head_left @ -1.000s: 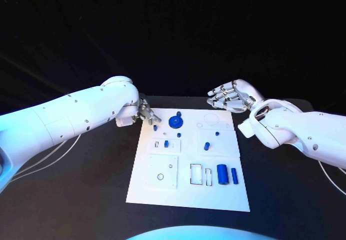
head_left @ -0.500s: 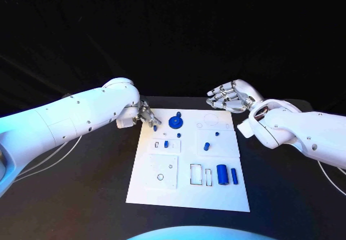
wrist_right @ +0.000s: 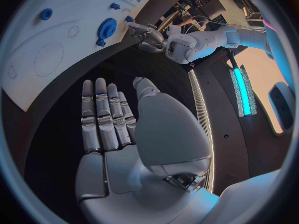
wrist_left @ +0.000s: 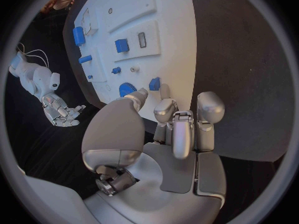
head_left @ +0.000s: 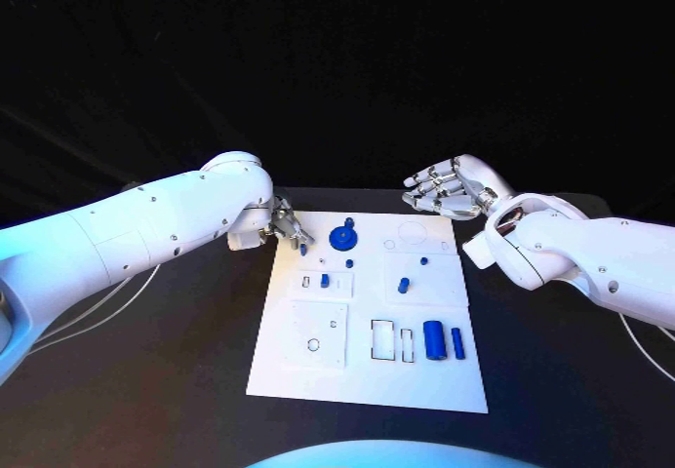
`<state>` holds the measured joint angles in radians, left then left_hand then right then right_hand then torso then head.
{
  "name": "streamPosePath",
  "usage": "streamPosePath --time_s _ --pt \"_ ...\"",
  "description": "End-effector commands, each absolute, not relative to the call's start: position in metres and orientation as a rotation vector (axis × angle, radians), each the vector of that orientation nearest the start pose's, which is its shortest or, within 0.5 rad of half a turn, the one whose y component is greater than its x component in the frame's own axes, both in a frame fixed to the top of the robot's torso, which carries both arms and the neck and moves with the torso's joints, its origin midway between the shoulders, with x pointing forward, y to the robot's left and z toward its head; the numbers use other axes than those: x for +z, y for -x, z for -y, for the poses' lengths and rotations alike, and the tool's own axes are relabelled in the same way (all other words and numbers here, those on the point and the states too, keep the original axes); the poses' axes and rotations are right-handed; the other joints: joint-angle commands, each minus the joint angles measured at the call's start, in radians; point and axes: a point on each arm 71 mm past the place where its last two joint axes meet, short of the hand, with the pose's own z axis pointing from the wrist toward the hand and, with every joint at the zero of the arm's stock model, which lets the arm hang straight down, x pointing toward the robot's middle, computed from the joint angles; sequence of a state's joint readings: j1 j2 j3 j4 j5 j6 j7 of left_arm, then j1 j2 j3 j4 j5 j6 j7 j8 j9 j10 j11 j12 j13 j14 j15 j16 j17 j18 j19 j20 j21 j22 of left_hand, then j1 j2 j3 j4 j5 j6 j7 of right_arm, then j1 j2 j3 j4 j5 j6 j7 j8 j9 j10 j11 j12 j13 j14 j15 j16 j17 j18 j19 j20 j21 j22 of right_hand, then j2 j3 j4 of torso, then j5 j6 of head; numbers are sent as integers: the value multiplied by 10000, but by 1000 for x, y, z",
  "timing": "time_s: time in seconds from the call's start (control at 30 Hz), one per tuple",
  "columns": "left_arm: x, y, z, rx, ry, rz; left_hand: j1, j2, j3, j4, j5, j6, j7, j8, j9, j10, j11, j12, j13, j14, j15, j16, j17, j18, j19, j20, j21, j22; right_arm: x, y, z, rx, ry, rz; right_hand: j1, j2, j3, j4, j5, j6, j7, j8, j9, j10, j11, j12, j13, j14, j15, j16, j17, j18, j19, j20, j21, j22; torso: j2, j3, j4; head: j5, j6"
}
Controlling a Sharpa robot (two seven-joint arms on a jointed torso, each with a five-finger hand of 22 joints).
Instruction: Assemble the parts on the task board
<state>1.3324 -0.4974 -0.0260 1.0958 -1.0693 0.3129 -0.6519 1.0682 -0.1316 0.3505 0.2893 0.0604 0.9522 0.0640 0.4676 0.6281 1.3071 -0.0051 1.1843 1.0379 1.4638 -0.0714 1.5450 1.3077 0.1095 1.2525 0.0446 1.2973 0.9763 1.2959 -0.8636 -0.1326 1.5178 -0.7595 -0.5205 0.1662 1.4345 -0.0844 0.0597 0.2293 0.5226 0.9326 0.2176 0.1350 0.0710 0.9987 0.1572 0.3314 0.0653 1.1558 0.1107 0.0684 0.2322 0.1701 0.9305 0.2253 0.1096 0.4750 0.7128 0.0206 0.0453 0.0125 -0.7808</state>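
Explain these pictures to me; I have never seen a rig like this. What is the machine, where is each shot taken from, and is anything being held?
This is a robot with two white arms, each ending in a silver many-fingered hand, at a black table. The head view looks down from the robot's head. The two round pictures come from cameras at its wrists, behind each hand.

The white task board lies in the middle of the table. Small blue parts sit on it, among them a gear near the far edge and a cylinder nearer the robot.

The left hand reaches over the board's far left corner, its fingertips close to a small blue peg; I cannot tell whether it grips it. The right hand is part open, fingers bent at the knuckles, holding nothing, off the board's far right corner.
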Motion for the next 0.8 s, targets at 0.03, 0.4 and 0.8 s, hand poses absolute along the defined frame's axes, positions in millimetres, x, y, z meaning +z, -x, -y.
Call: streamPosePath --time_s 0.03,0.4,0.8 --pt "-184 -562 -166 -1858 1660 -23748 112 -14 -66 -7 7 65 -7 -41 -16 -33 -25 55 -5 923 74 -42 2216 84 -19 21 -45 15 -159 -494 219 10261 -3877 -15064 -63 17 68 -3 39 -25 46 -35 -4 -69 21 69 -14 -30 61 -42 -10 115 20 50 -65 -10 5 -2 0 -10 -9" --pt "-184 -562 -165 -1866 1642 -23765 250 11 -68 -18 6 90 -8 -56 -54 -33 -27 64 -10 924 72 -40 2219 83 -17 22 -43 21 -159 -495 219 10289 -3913 -15039 -63 17 68 -3 39 -25 46 -35 -4 -69 21 69 -14 -30 61 -42 -10 115 20 50 -65 -10 -1 0 -2 -28 -61" --pt "-186 -561 -164 -1886 1617 -23845 557 178 10 -41 4 133 -18 -81 -125 -25 -36 90 -10 927 65 -33 2228 79 -4 21 -29 52 -160 -495 219 10308 -3920 -15073 -70 24 79 -3 42 -24 45 -34 -3 -69 20 74 -14 -32 61 -41 -15 115 21 51 -72 -21 2 -5 -3 17 -54"
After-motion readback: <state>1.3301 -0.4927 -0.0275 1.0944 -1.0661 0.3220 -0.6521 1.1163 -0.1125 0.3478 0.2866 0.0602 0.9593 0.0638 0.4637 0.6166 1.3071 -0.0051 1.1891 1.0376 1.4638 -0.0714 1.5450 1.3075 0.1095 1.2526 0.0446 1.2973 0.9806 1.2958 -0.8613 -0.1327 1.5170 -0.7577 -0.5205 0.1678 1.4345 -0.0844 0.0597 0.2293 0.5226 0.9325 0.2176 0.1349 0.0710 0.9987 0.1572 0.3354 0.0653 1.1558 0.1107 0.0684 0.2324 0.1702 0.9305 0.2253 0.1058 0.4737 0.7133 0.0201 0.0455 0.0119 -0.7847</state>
